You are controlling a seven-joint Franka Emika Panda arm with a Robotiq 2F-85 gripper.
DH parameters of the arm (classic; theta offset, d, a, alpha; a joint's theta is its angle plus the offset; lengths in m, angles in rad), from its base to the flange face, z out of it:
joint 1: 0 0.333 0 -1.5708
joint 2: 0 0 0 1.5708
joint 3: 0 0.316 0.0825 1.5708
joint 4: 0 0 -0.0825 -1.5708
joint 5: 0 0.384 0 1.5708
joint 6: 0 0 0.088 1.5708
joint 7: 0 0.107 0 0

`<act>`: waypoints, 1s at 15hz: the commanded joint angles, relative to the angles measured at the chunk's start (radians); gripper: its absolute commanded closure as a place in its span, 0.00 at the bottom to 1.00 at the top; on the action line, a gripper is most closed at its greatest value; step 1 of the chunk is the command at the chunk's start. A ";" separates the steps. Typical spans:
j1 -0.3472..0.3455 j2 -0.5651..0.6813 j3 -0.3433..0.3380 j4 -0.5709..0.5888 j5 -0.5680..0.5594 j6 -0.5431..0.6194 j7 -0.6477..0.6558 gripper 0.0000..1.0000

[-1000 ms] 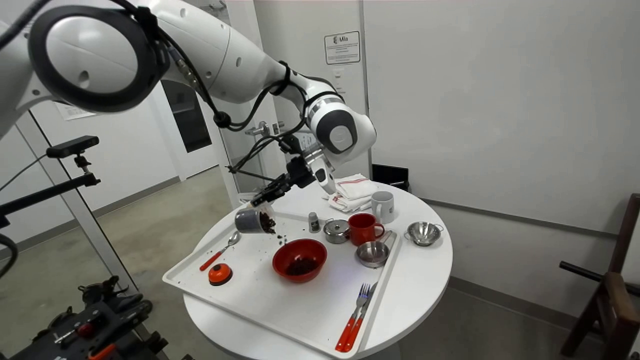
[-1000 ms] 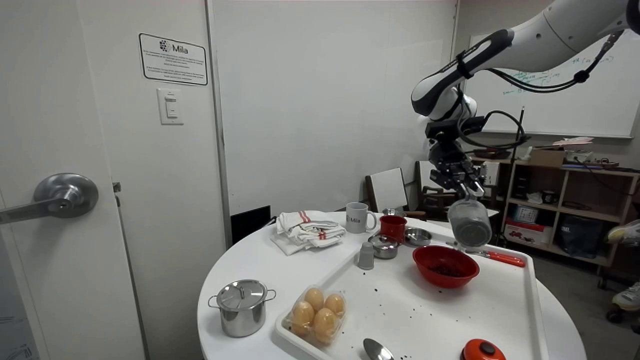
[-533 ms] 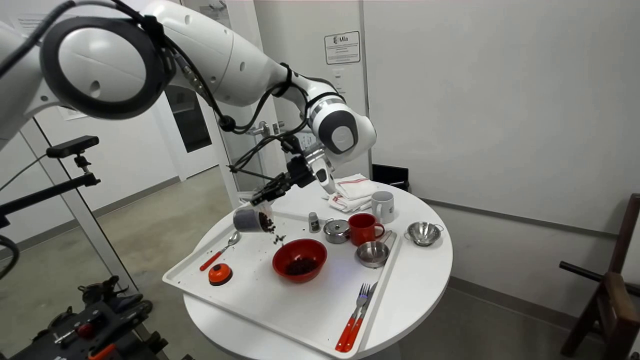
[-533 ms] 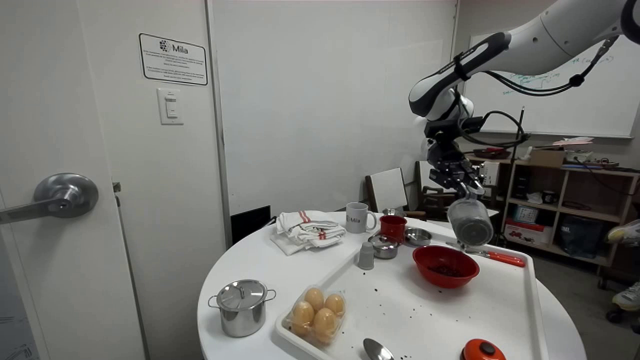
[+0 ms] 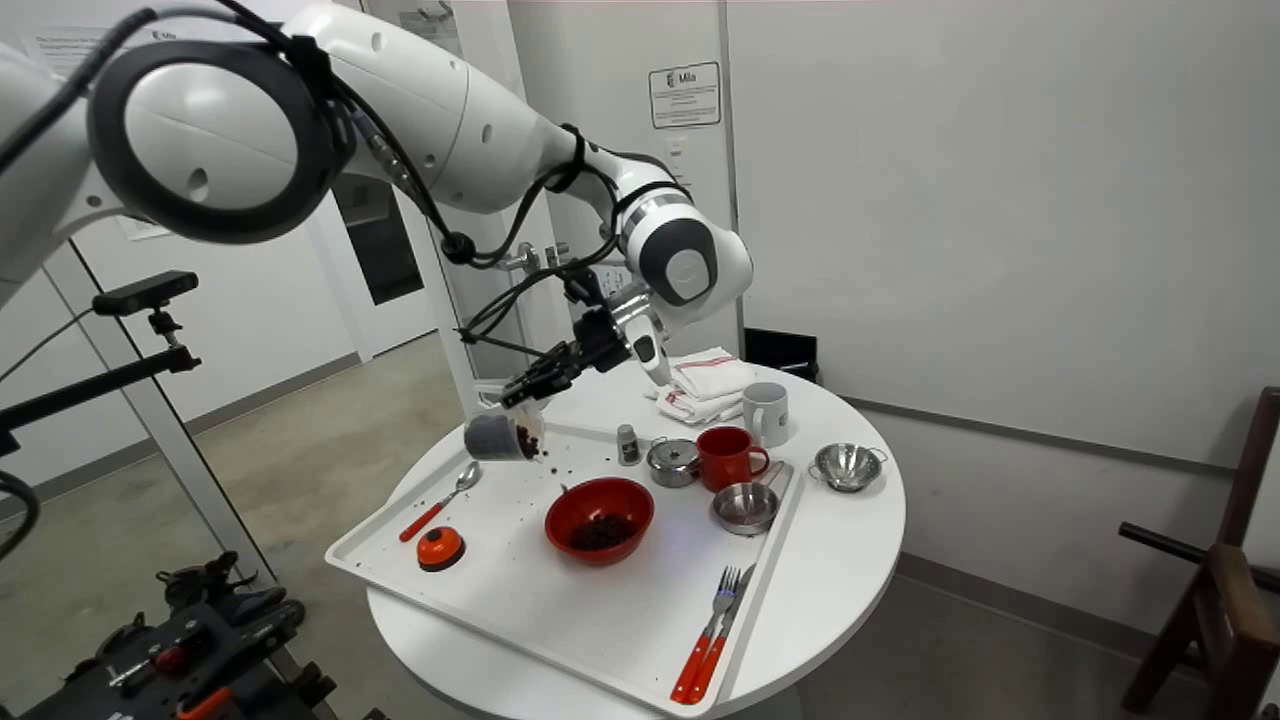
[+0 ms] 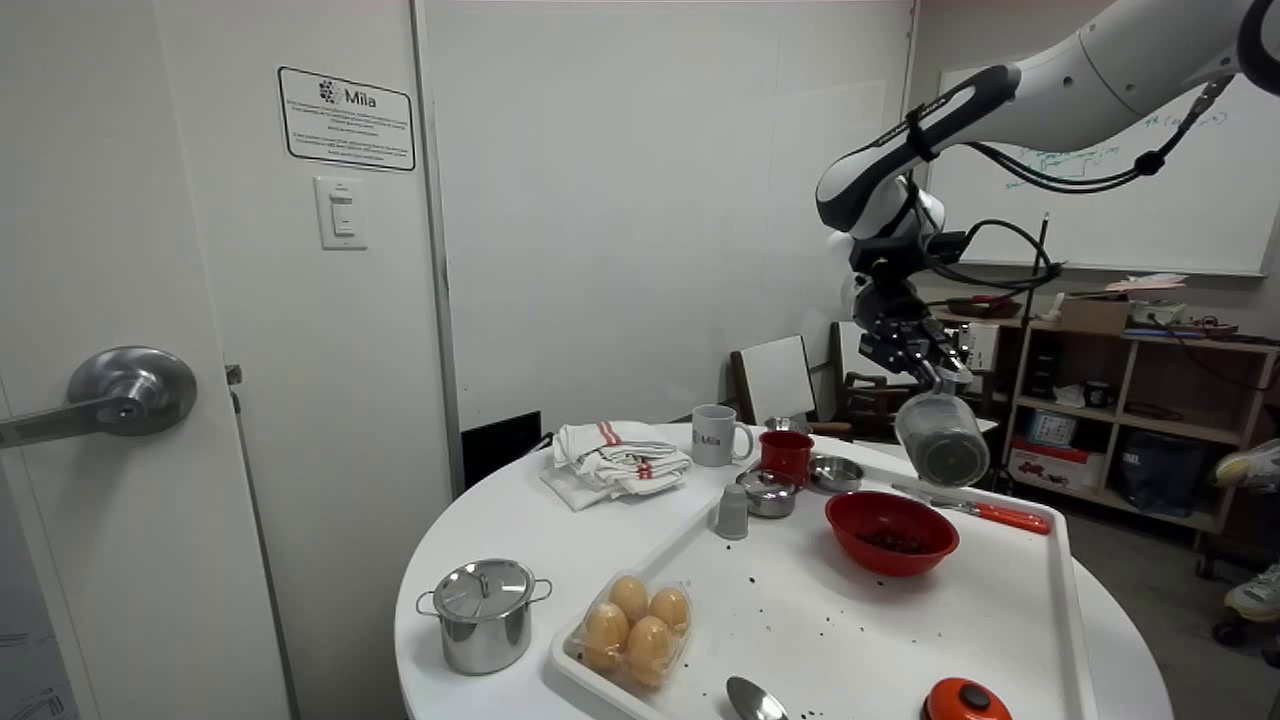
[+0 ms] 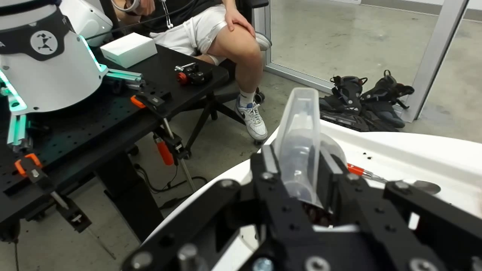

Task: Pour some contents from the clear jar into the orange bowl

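Note:
The clear jar is a see-through container with a handle and dark bits at its mouth. It is tipped on its side, mouth toward the bowl, above the tray. My gripper is shut on its handle, as the wrist view shows with the handle between the fingers. In an exterior view the jar's base faces the camera. The orange bowl, red in both exterior views, stands on the tray with dark bits inside. The jar's mouth is above and to one side of the bowl. A few bits are in the air between them.
The white tray has scattered dark bits. Around the bowl are a spoon, an orange-red lid, a grey shaker, a lidded steel pot, a red mug and a fork. Eggs sit at a tray corner.
The jar has shifted slightly up and away from the bowl in an exterior view. The stream of falling bits has thinned to a few, and fewer bits show at its mouth.

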 commanded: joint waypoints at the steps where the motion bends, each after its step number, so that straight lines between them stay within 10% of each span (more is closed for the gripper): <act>1: -0.013 0.024 0.000 0.052 0.006 -0.056 -0.041 0.89; 15: -0.021 0.048 0.001 0.100 0.003 -0.142 -0.105 0.89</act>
